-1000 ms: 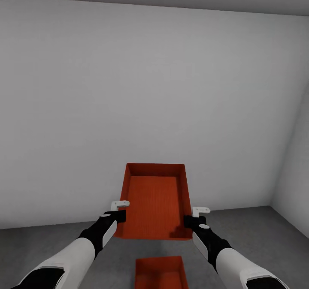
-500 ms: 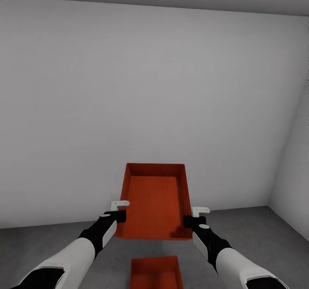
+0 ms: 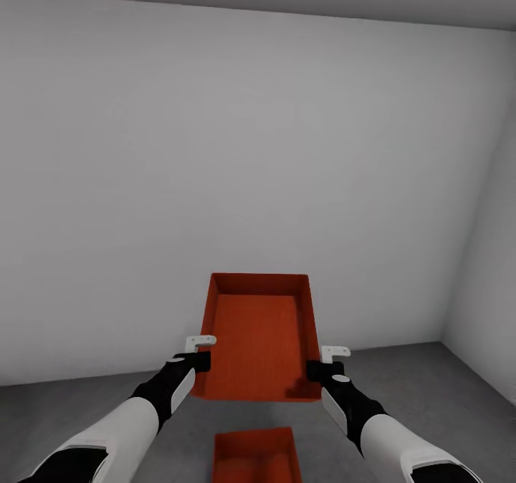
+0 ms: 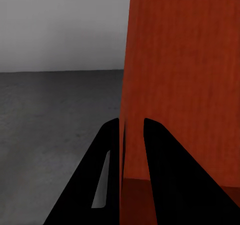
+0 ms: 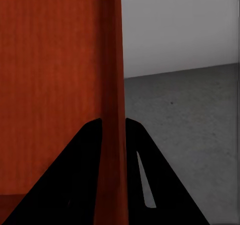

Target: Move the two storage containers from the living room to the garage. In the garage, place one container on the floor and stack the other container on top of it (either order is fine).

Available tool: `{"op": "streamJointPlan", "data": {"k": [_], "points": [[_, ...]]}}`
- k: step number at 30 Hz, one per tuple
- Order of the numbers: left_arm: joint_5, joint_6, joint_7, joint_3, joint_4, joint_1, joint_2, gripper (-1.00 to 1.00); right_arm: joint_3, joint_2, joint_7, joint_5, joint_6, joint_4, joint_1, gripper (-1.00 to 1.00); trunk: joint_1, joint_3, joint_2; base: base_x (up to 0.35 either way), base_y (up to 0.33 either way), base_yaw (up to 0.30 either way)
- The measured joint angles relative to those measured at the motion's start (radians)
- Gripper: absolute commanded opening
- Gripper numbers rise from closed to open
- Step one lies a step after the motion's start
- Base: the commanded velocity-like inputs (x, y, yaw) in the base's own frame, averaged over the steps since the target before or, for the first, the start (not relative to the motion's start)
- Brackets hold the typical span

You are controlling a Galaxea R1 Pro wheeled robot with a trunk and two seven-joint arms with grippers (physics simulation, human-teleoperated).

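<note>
I've got both grippers, left (image 3: 200, 352) and right (image 3: 324, 360), pinching the bin's (image 3: 259, 332) thin side walls; looks light, stiff, maybe slippery. Second bin (image 3: 252, 456) sits on the floor (image 3: 430, 390) below.

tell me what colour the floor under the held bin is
Dark grey, slightly mottled concrete floor; the right wrist view shows it best.

Bare floor (image 3: 430, 397) lies open on both sides of the lower container (image 3: 252, 456) (the held container (image 3: 258, 336) hangs above it); the wall (image 3: 251, 182) stands well behind.
</note>
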Motion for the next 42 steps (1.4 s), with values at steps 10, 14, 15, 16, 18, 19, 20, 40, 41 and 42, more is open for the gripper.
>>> {"op": "streamJointPlan", "data": {"k": [10, 14, 15, 16, 18, 19, 20, 40, 41, 42], "points": [[0.000, -0.003, 0.000, 0.000, 0.000, 0.000, -0.001, -1.00, 0.001, -0.001, 0.000, 0.000, -0.003, 0.000, 0.000, -1.00, 0.000, 0.000, 0.000, 0.000, 0.000, -0.134], [0.000, -0.005, 0.000, -0.001, 0.000, 0.000, 0.000, -1.00, 0.000, 0.000, 0.000, 0.000, -0.005, 0.000, 0.000, -1.00, 0.000, 0.000, 0.000, 0.000, 0.000, -0.007], [0.000, -0.005, 0.000, -0.001, 0.000, 0.000, 0.000, -1.00, 0.000, 0.000, 0.000, 0.000, -0.005, 0.000, 0.000, -1.00, 0.000, 0.000, 0.000, 0.000, 0.000, -0.002], [0.000, -0.005, 0.000, -0.001, -0.001, 0.000, 0.000, -1.00, 0.000, 0.000, 0.000, 0.000, -0.005, 0.000, 0.000, -1.00, 0.000, 0.000, 0.000, 0.000, 0.000, -0.001], [0.000, -0.005, 0.000, -0.001, -0.001, 0.000, 0.000, -1.00, 0.000, 0.000, 0.000, 0.000, -0.005, 0.000, 0.000, -1.00, 0.000, 0.000, 0.000, 0.000, 0.000, -0.001], [0.000, -0.005, 0.000, -0.001, 0.000, 0.000, 0.000, -1.00, 0.000, 0.000, 0.000, 0.000, -0.005, 0.000, 0.000, -1.00, 0.000, 0.000, 0.000, 0.000, 0.000, 0.000], [0.000, -0.004, 0.000, -0.001, -0.001, 0.000, 0.000, -1.00, 0.000, 0.000, 0.000, 0.000, -0.004, 0.000, 0.000, -1.00, 0.000, 0.000, 0.000, 0.000, 0.000, 0.000], [0.000, -0.006, 0.000, 0.000, 0.000, 0.000, -0.001, -1.00, 0.001, -0.001, 0.000, 0.000, -0.005, 0.000, 0.000, -1.00, 0.000, 0.000, 0.000, 0.117, 0.000, 0.000], [0.000, -0.007, 0.000, 0.000, 0.000, 0.000, -0.001, -1.00, 0.001, -0.001, 0.000, 0.000, -0.006, 0.000, 0.000, -1.00, 0.000, 0.000, 0.000, 0.172, 0.000, 0.000], [0.000, -0.007, 0.000, 0.000, 0.000, 0.000, -0.001, -1.00, 0.001, -0.001, 0.000, 0.000, -0.006, 0.000, 0.000, -1.00, 0.000, 0.000, 0.000, 0.145, 0.000, 0.000]]}}
